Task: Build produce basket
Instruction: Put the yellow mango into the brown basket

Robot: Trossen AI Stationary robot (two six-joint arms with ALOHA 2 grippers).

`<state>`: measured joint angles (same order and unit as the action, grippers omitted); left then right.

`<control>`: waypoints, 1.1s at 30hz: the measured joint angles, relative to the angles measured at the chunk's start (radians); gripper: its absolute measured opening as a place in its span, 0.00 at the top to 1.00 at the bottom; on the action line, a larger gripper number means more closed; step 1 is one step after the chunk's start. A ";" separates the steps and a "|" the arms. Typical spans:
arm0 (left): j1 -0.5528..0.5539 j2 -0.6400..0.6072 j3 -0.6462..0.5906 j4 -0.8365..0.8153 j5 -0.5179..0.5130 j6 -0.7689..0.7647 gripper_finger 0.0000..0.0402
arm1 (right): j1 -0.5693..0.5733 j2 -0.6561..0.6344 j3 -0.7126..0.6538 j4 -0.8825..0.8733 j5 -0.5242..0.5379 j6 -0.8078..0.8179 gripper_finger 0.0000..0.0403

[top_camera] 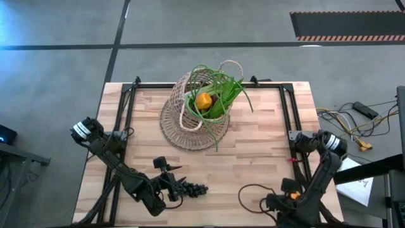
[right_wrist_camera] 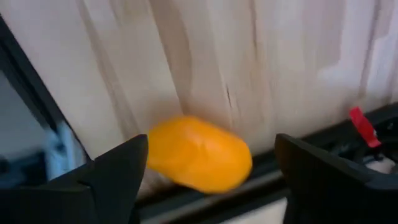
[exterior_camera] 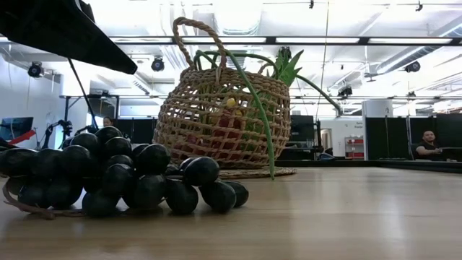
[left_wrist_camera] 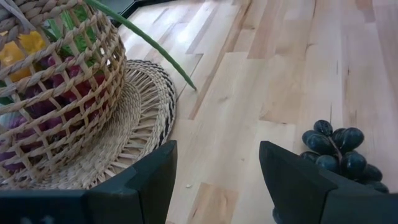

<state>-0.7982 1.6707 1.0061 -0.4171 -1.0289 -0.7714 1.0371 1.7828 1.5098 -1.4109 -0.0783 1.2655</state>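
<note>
The tan wicker basket rests upright on a round woven mat at the table's far middle, holding green onions, an orange fruit and purple produce; it also shows in the low view and the left wrist view. A bunch of black grapes lies on the table near the front edge. My left gripper is open just left of the grapes, which lie beyond one finger. My right gripper is open at the near right, its fingers on either side of an orange-yellow rounded fruit lying on the table.
A long green onion leaf hangs out of the basket down to the tabletop. A black frame rail runs along the table's edges, close to the orange-yellow fruit. Cables lie off the table's right side. Bare wood lies between grapes and basket.
</note>
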 joint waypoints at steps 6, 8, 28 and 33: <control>0.000 0.000 0.000 0.008 0.000 0.002 0.47 | 0.027 0.028 -0.080 0.048 -0.155 -0.128 0.19; 0.000 0.000 0.000 0.014 0.000 0.002 0.47 | 0.034 0.034 -0.098 0.065 -0.179 -0.189 0.19; 0.004 0.000 0.000 0.017 0.003 0.002 0.47 | 0.030 0.035 -0.317 0.286 -0.121 -0.397 0.22; 0.007 0.000 0.000 0.017 0.003 0.002 0.47 | -0.027 0.035 -0.307 0.321 -0.054 -0.417 0.37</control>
<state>-0.7910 1.6707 1.0061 -0.4003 -1.0260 -0.7692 1.0097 1.8179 1.2033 -1.0901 -0.1322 0.8482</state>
